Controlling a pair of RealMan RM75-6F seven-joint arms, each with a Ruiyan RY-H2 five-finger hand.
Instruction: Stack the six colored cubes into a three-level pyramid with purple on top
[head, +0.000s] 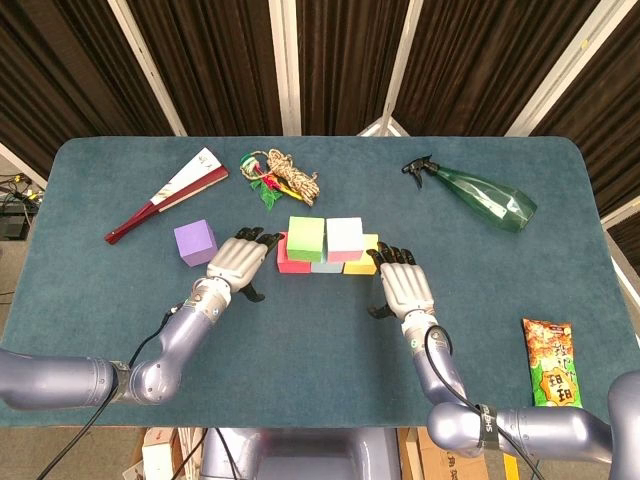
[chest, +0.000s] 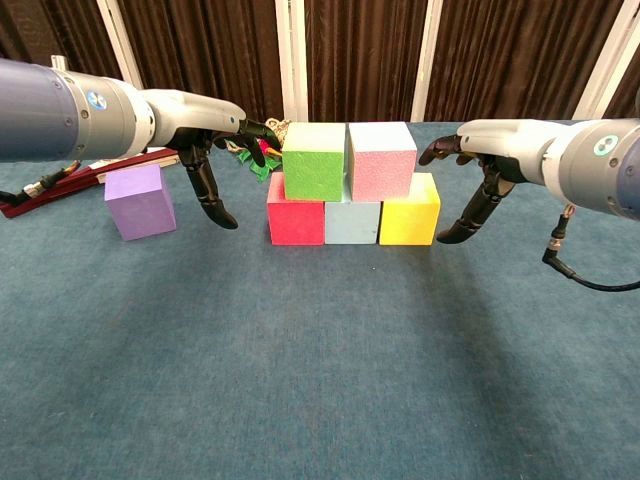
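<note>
Red (chest: 295, 221), light blue (chest: 351, 222) and yellow (chest: 409, 209) cubes form a row mid-table. A green cube (chest: 313, 161) and a pink cube (chest: 381, 160) sit on top of that row. The purple cube (chest: 140, 201) (head: 195, 242) stands alone on the cloth, left of the stack. My left hand (head: 236, 262) (chest: 205, 135) hovers between the purple cube and the red one, fingers spread, holding nothing. Just right of the yellow cube, my right hand (head: 402, 283) (chest: 480, 170) is also spread and holds nothing.
A folded fan (head: 166, 195) lies at the back left. A coiled rope with a colourful tassel (head: 281, 177) sits behind the stack. A green spray bottle (head: 482, 197) lies back right, and a snack packet (head: 551, 362) near the front right edge.
</note>
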